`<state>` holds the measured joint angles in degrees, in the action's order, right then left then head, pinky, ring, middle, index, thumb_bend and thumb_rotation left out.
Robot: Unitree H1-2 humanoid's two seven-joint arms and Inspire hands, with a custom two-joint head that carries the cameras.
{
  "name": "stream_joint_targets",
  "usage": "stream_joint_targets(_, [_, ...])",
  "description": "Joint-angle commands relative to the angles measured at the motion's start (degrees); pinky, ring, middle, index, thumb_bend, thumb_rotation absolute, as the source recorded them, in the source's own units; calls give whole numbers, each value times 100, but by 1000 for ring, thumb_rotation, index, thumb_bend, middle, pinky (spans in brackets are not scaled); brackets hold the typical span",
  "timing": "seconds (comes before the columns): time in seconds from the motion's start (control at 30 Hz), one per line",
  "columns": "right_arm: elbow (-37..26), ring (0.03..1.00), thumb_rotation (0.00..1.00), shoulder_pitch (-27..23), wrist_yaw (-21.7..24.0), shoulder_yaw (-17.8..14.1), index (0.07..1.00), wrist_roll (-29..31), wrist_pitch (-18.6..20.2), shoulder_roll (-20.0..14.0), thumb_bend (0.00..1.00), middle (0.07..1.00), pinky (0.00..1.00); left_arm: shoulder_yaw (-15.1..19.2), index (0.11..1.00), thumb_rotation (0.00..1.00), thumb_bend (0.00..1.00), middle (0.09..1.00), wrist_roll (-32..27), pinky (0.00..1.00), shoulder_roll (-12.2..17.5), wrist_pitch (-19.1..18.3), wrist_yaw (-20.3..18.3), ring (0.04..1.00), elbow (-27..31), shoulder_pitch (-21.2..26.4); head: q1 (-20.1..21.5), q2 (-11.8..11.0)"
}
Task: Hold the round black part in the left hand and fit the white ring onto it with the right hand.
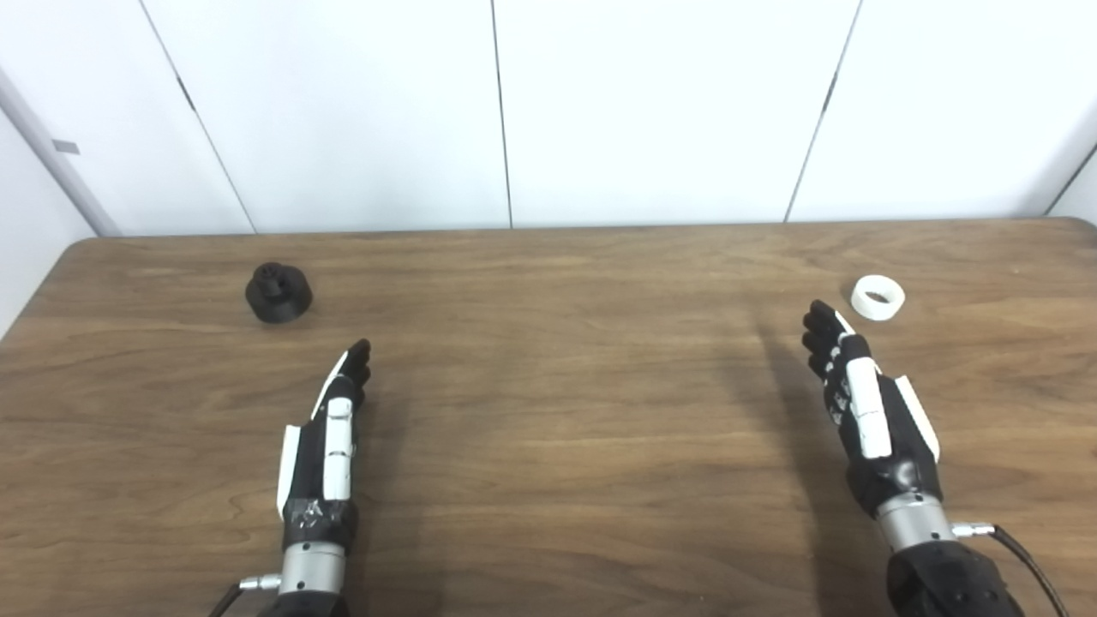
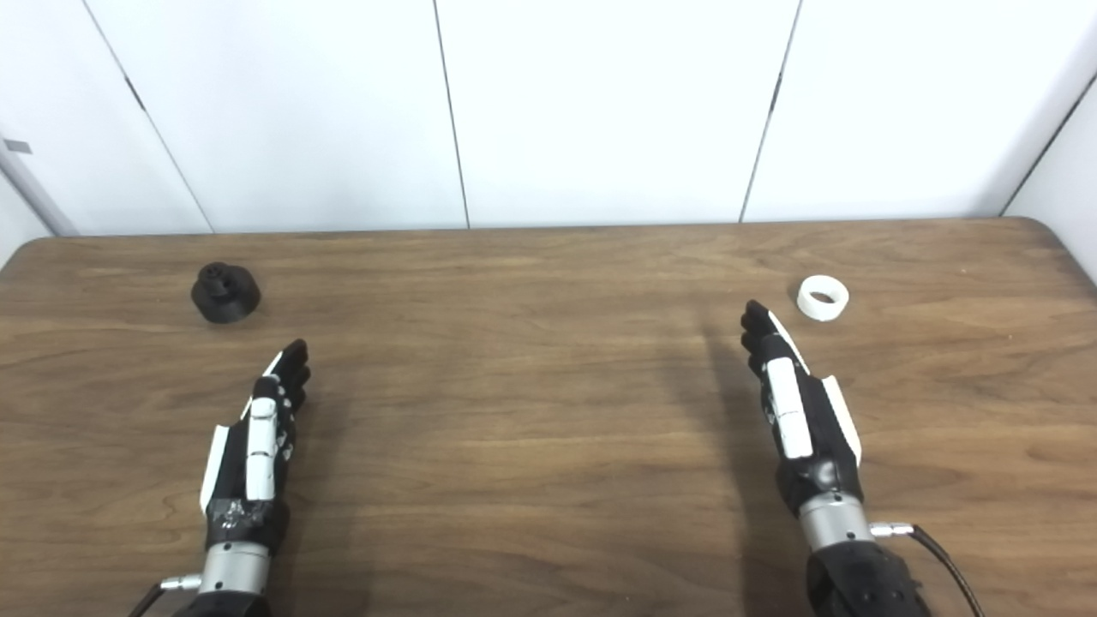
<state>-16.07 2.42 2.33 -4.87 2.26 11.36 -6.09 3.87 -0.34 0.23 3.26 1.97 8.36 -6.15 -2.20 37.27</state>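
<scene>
We see both hands, left (image 1: 326, 437) and right (image 1: 866, 403), flat with fingers released, black part (image 1: 278, 292) far left, white ring (image 1: 878, 297) far right, neither bearing readable writing.

Matt wood-grain table (image 1: 548, 411), matt black part (image 1: 278, 293), smooth white ring (image 1: 878, 297).

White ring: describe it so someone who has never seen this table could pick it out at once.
Start at the wooden table and go to its far right part, just beyond the fingertips of the right hand. There the white ring lies flat, not touched by the hand. It is the only white loose piece, open through the middle, while the round black part sits far across on the left.
</scene>
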Motion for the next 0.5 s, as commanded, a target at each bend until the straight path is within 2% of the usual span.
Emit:
stream_joint_targets(0.0, [-232, 955, 1000, -136, 12, -22, 943, 51, -90, -43, 570, 949, 981, -23, 928, 1000, 428, 954, 28, 1000, -15, 73, 20, 964, 186, 22, -7, 12])
stream_joint_targets(0.47, [-247, 938, 1000, -94, 7, -17, 934, 67, -57, -22, 556, 942, 967, -51, 924, 1000, 416, 950, 89, 1000, -24, 64, 25, 966, 235, -27, -47, 1])
